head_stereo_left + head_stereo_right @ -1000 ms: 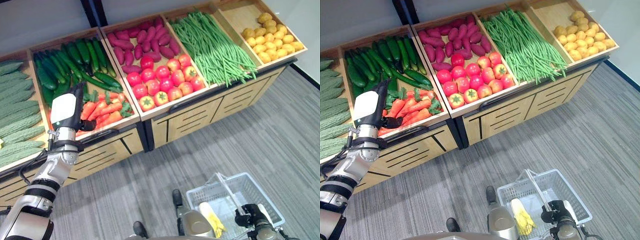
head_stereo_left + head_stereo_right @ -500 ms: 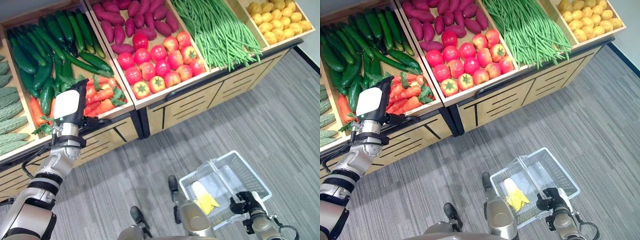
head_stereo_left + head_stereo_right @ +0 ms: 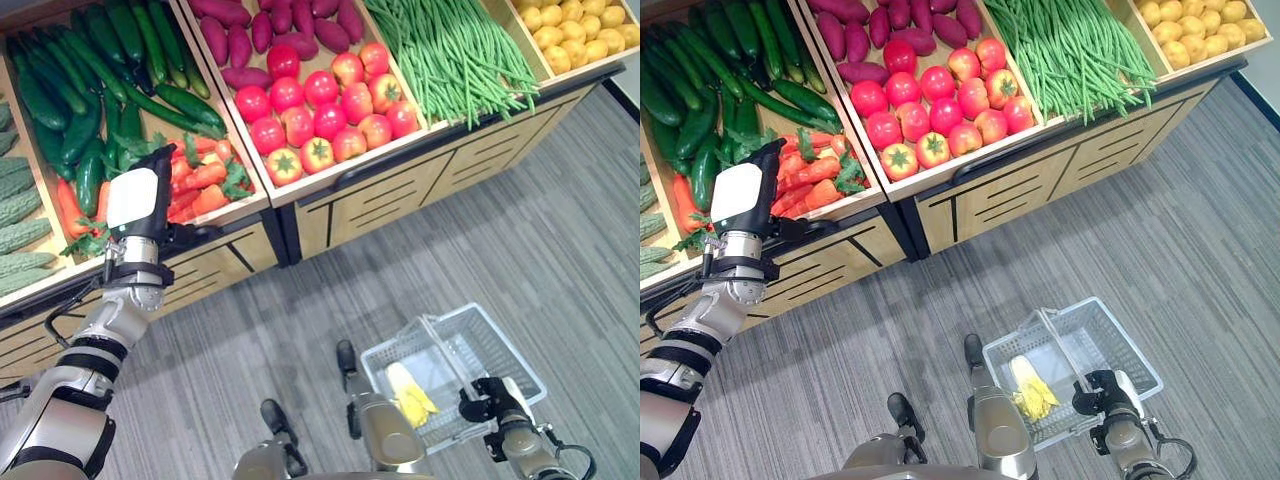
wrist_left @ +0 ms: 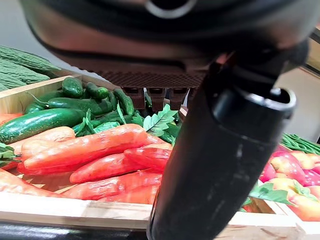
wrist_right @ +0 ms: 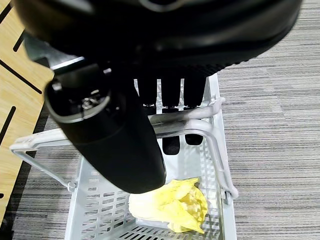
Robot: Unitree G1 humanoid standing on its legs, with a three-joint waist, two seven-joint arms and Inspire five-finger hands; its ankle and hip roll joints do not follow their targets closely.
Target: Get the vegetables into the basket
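Your left hand [image 3: 137, 203] is over the carrots [image 3: 203, 183], at the front edge of their box [image 3: 240, 215]. From the wrist view, its fingers [image 4: 152, 95] reach out straight and the thumb stands apart, so the hand is open and holds nothing. The carrots lie just under and past the fingertips, touching one another in a heap.

I think the step now is picking one carrot. Choose a top one that nothing lies on. Bring the hand down slowly, fingers on one side and thumb on the other, across the thick middle, not the leafy end. Close softly, then lift straight up so the others do not roll out over the edge.

Your right hand [image 5: 165, 95] has its fingers curled round the handle of the basket [image 5: 220, 165], far from the left hand, low over the floor. Keep it level and steady while you wait.

One yellow vegetable [image 5: 172, 205] lies in the basket. There is one basket. About ten carrots show, though the hand hides some. Beyond the carrots lie many cucumbers [image 3: 120, 60], too packed to count. In the next box I count about sixteen tomatoes [image 3: 320, 115] and about nine purple sweet potatoes [image 3: 270, 25].
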